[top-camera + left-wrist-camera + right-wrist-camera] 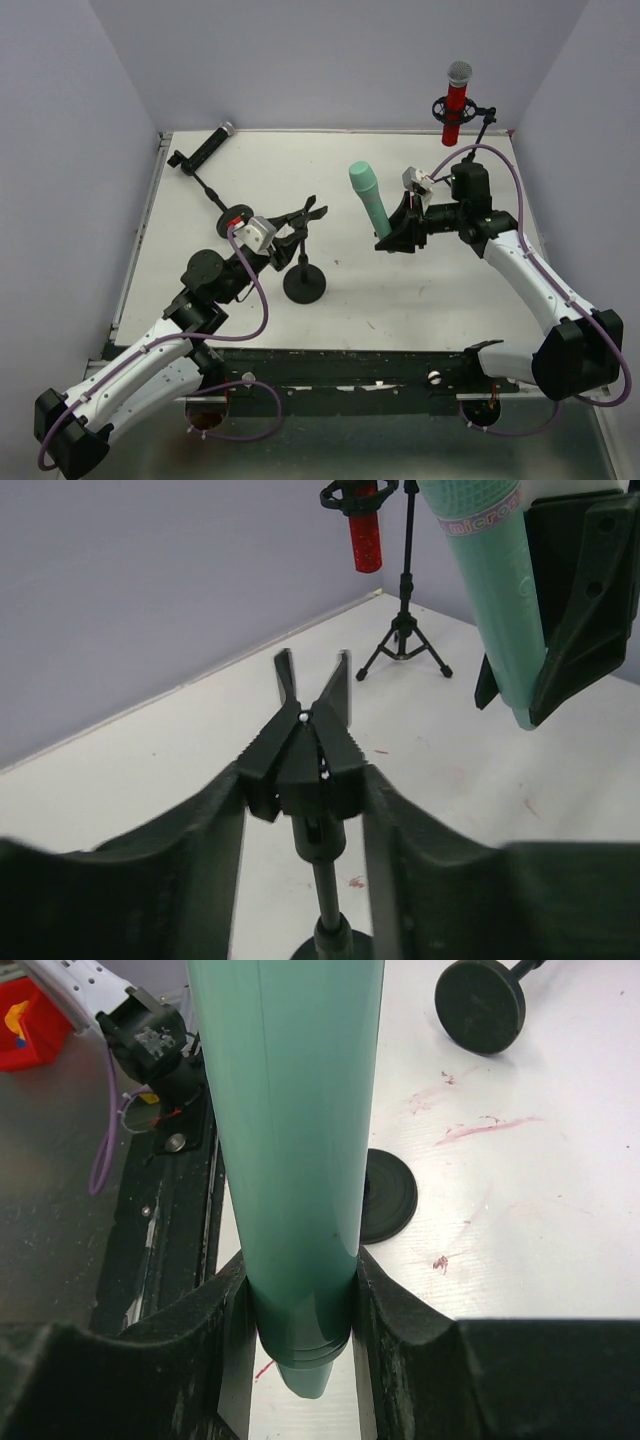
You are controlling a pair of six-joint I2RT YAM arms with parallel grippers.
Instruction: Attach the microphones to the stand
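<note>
The white table (400, 300) ran to pale lilac walls (330, 60) on its left, far and right edges. Bare surface lay open across its near right part and in the gap between the two grippers.

A round-base stand (304, 283) stood near the middle. The left gripper (305, 780) had its fingers pressed against both sides of the stand's spring clip (305, 750), whose prongs pointed away to the right.

Just right of that, the right gripper (300, 1300) clamped the mint-green microphone (368, 195) at its lower end, head up and tilted left, apart from the clip.

At the far right corner the red microphone (457, 100) sat upright in a tripod stand (405, 630). The black microphone (208, 146) sat in a round-base stand at the far left edge.
</note>
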